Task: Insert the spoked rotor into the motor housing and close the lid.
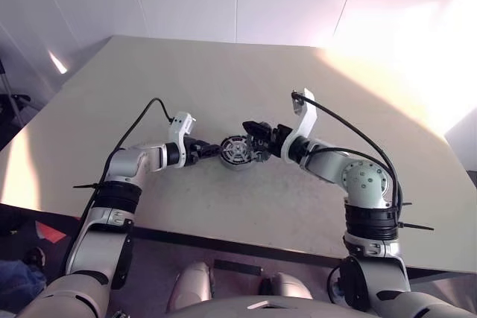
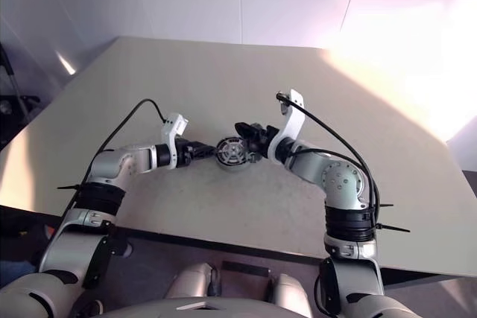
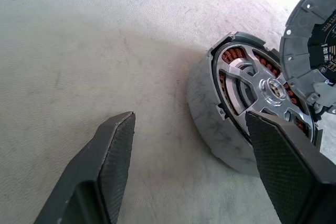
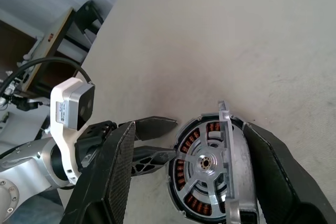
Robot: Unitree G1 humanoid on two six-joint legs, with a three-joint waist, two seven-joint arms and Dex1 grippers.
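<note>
The motor housing (image 3: pixel 220 124) lies on the table (image 1: pixel 223 72) between the two grippers, with the spoked rotor (image 3: pixel 257 85) seated inside its ring of copper windings. The left gripper (image 3: pixel 197 145) stands with its fingers apart, one finger (image 3: pixel 283 161) in front of the housing's rim. The right gripper (image 4: pixel 189 166) also has its fingers spread, straddling the housing and the lid (image 4: pixel 233 166), which stands on edge against the housing's open face.

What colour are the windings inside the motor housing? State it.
Reddish copper, behind the spoked rotor in the motor housing; clearest in the right wrist view.
</note>
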